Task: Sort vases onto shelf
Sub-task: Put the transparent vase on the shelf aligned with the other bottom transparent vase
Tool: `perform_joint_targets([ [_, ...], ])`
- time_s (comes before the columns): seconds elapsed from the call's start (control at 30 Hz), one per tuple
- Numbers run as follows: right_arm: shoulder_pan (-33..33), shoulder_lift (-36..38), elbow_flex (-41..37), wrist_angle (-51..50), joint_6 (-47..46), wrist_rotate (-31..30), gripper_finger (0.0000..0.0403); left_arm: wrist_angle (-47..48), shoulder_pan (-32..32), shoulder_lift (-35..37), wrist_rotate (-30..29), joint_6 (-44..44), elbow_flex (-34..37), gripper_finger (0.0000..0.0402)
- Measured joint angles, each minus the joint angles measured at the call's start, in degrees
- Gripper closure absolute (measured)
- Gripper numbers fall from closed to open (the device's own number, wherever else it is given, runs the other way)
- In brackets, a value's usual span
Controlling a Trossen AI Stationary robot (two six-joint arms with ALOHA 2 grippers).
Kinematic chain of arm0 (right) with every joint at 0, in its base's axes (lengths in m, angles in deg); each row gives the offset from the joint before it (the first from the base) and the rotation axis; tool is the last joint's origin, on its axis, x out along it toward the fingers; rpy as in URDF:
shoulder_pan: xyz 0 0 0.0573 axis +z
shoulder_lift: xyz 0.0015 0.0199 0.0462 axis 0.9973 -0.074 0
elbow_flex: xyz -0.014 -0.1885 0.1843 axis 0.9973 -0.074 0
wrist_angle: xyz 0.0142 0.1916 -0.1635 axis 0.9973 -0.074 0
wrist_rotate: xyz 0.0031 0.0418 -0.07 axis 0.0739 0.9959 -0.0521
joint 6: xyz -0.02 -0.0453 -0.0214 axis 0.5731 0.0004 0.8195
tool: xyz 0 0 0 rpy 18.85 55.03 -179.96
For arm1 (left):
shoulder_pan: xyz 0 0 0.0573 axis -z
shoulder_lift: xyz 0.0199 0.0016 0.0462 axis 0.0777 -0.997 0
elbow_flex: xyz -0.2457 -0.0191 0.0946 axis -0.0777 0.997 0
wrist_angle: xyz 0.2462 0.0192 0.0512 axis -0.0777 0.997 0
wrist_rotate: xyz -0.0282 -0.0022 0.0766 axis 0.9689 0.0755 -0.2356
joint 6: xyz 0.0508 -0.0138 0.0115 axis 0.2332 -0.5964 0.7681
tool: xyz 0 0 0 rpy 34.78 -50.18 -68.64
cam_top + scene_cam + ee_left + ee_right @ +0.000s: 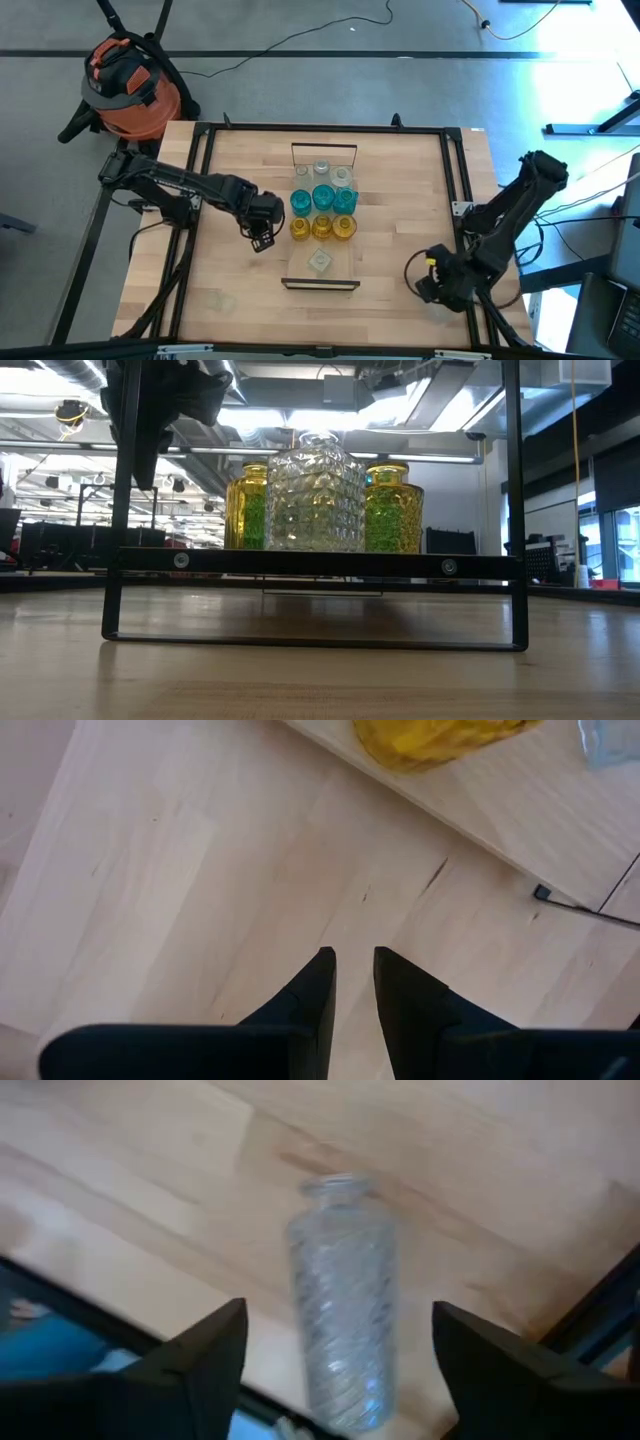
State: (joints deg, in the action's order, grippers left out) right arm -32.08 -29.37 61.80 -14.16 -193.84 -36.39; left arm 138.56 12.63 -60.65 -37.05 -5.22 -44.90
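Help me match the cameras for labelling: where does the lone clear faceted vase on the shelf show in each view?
High view: faceted vase, alone at the shelf's near end.
Low view: centre, in front.
Left wrist view: cannot tell.
Right wrist view: not in it.
Shared landmark: amber vases just behind it.

Beyond the far left corner of the table, on grey floor, an orange and black shop vacuum. Past the far edge, a thin cable snaking over the floor.
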Motion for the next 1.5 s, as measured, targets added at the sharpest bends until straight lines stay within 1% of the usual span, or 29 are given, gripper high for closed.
perform_joint_targets([
  [0.07, -0.9, -1.8, -0.2, 0.4, 1.7, 1.9, 0.0115, -0.1, -0.4, 0.0, 0.0, 0.0, 0.0, 0.0337],
  [0.13, -2.0, -3.7, -0.8, 3.0, 4.3, 2.8, 0.0108, -0.2, -0.7, 0.0, 0.0, 0.0, 0.0, 0.0337],
  [0.2, -3.3, -5.6, -1.5, 7.4, 6.8, 3.5, 0.0108, -0.3, -1.0, 0.0, 0.0, 0.0, 0.0, 0.0337],
  [0.27, -4.3, -7.5, -2.7, 11.0, 8.7, 5.8, 0.0114, -0.3, -1.1, 0.0, 0.0, 0.0, 0.0, 0.0337],
  [0.37, -5.5, -10.6, -4.4, 14.6, 10.1, 10.0, 0.0138, -0.3, -1.1, 0.0, 0.0, 0.0, 0.0, 0.0337],
  [0.47, -5.4, -12.6, -4.9, 14.0, 10.9, 10.7, 0.0179, -0.3, -1.0, 0.0, 0.0, 0.0, 0.0, 0.0337],
  [0.6, -5.3, -13.4, -4.7, 16.9, 12.5, 10.6, 0.0237, -0.3, -0.9, 0.0, 0.3, 0.0, 0.0, 0.0337],
  [0.67, -5.4, -13.5, -4.7, 18.3, 13.2, 9.8, 0.0238, -0.3, -0.9, 0.0, 0.3, 0.0, 0.0, 0.0337],
  [0.77, -5.3, -13.5, -4.7, 19.2, 13.2, 6.9, 0.0238, -0.3, -0.9, 0.0, 0.0, 0.0, 0.0, 0.0337],
  [0.83, -5.3, -13.3, -4.8, 19.8, 13.1, 3.8, 0.0238, -0.3, -0.9, 0.0, 0.0, 0.0, 0.0, 0.0337],
  [0.9, -5.3, -12.8, -4.9, 19.9, 12.7, -0.6, 0.0238, -0.3, -0.9, 0.0, 0.0, 0.0, 0.0, 0.0337],
  [1.0, -5.3, -11.5, -4.8, 19.7, 12.5, -9.0, 0.0238, -0.3, -0.9, 0.0, 0.0, 0.0, 0.0, 0.0337],
  [1.2, -5.3, -8.2, -4.2, 19.7, 12.5, -28.9, 0.0238, -0.3, -0.9, 0.0, 0.0, 0.0, 0.0, 0.0337],
  [1.33, -5.3, -6.8, -4.1, 19.8, 13.3, -39.1, 0.0238, -0.3, -0.9, 0.0, 1.0, 0.0, 0.0, 0.0337],
  [1.5, -5.3, -5.2, -4.1, 20.2, 17.6, -50.6, 0.0238, -0.3, -0.8, 0.0, 1.7, 0.0, 0.0, 0.0337],
])
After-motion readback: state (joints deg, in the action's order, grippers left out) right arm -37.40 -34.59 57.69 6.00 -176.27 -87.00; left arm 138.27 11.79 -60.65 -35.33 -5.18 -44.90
